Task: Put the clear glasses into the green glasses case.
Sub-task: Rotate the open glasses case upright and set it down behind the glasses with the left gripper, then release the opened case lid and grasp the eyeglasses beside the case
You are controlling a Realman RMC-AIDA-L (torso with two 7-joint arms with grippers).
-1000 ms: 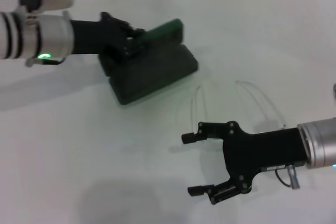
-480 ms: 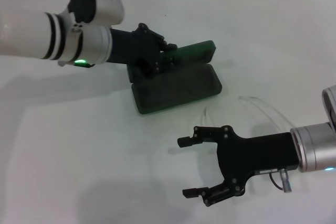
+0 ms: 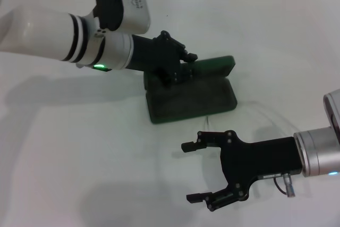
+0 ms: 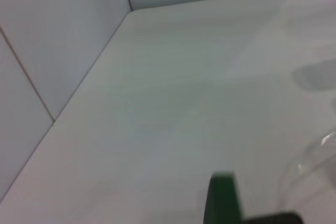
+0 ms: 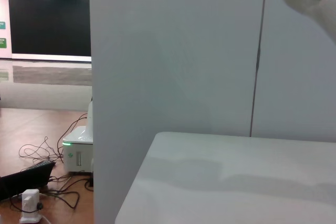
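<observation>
The glasses [image 3: 265, 112] are seen faintly on the table [image 3: 79, 158], just beside the case [image 3: 191, 98] and behind the right gripper [image 3: 194, 173], whose jaws are spread and empty. They are judged light, slippery and fragile, best pinched at the bridge. The case lid is held by the left gripper [image 3: 183, 67], pinched between its jaws.

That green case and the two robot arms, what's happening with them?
The left gripper is clamped on the lid of the green glasses case, which stands open on the white table. The clear glasses lie on the table just beside the case, not yet inside. The right gripper hovers open near them, holding nothing.
</observation>
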